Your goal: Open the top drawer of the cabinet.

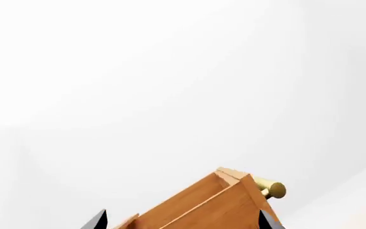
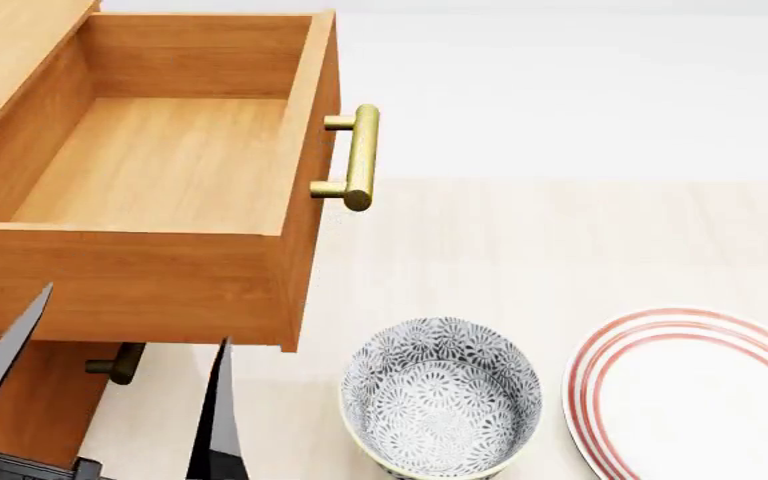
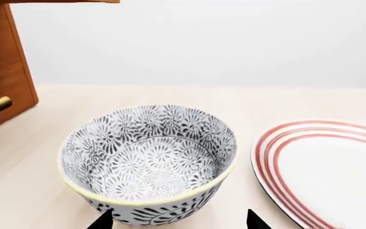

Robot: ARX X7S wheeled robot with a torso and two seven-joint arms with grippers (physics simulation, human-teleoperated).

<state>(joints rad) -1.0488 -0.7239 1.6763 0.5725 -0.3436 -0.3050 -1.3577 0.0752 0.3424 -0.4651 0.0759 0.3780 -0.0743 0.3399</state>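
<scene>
Top drawer [image 2: 157, 170]: rigid wooden box, likely sliding stiffly on its runners; best taken by the smooth brass handle [image 2: 357, 157] on its front. Stands pulled well out of the cabinet [image 2: 17, 395], empty. Left end effector [image 2: 104, 400] released, just near of and below the drawer's side. Right end effector [image 3: 177, 222] released, beside the bowl [image 3: 148, 162].

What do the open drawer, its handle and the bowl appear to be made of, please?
Drawer: orange-brown wood, matte, faint grain.
Handle: brass-like metal with a soft golden sheen.
Bowl: probably glazed ceramic, with a grey floral print and a pale rim.
</scene>
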